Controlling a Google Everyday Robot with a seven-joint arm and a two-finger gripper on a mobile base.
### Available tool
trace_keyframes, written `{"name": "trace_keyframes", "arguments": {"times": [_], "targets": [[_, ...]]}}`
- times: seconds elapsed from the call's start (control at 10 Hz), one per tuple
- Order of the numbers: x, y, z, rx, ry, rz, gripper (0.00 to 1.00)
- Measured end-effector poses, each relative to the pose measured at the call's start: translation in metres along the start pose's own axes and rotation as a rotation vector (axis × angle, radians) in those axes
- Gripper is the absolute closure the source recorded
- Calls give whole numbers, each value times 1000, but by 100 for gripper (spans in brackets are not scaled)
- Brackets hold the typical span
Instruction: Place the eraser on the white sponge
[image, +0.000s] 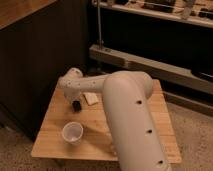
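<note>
My gripper (76, 105) hangs down from the white wrist (72, 80) over the left middle of the wooden table (55, 135). It shows as a small dark shape just above the table top. The eraser cannot be told apart from this dark shape, so I cannot tell whether it is held. The white sponge (91, 98), a flat off-white pad, lies on the table just right of the gripper and slightly farther back. It is partly under the forearm's edge.
A white cup (72, 132) stands upright on the table in front of the gripper. My thick white arm (132, 120) covers the table's middle and right. Dark cabinets stand left and behind, and a metal rack (150, 65) runs behind the table.
</note>
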Motion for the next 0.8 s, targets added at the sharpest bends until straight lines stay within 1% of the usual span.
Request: {"name": "trace_keyframes", "arguments": {"times": [0.2,0.3,0.4,0.5,0.6,0.8], "targets": [[-14,-4,-41,18,84,-24,100],[-22,-3,-58,29,122,-33,100],[-30,2,-72,38,151,-40,100],[-36,9,-81,46,174,-44,100],[-38,10,-83,50,181,-46,100],[-42,24,-92,56,189,-26,100]]}}
